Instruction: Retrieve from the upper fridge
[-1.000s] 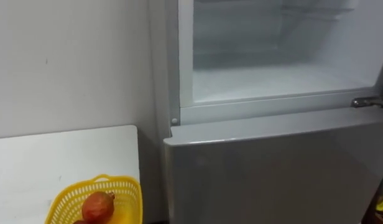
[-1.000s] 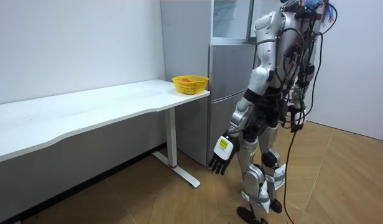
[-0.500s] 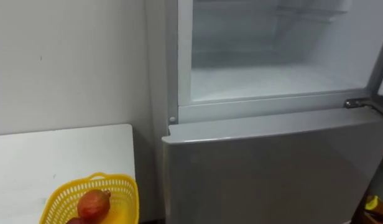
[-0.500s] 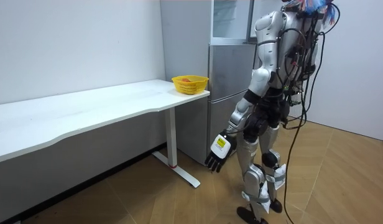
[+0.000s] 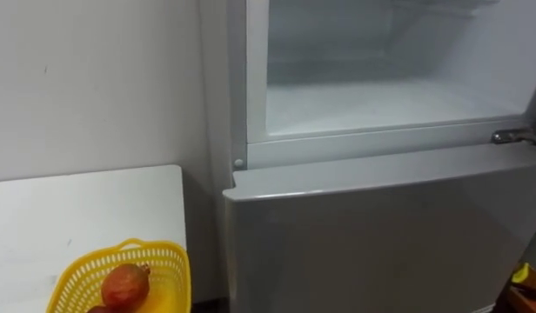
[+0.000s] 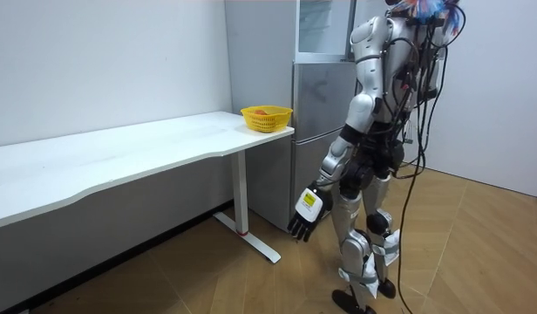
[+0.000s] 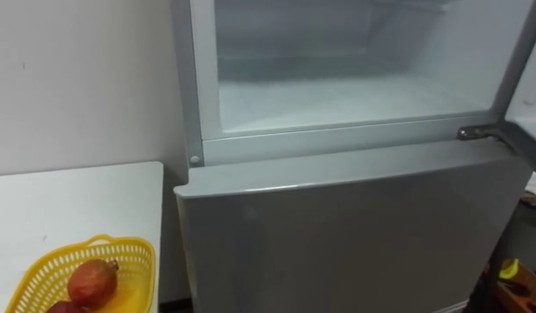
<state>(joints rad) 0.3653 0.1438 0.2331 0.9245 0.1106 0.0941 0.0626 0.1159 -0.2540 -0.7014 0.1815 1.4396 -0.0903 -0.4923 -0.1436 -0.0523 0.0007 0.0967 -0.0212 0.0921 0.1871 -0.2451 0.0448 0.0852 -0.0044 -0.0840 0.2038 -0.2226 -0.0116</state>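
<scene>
Left hand (image 6: 305, 212) swung forward slightly, hangs by thigh, fingers loose and apart (nothing held). Robot stands facing fridge (image 5: 372, 235), upper compartment (image 5: 390, 100) open; basket (image 5: 155, 252) on table (image 5: 77, 209).

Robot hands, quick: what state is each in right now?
Left robot hand: open, fingers relaxed, holding nothing, hanging by the robot's side.
Right robot hand: cannot be told.
</scene>
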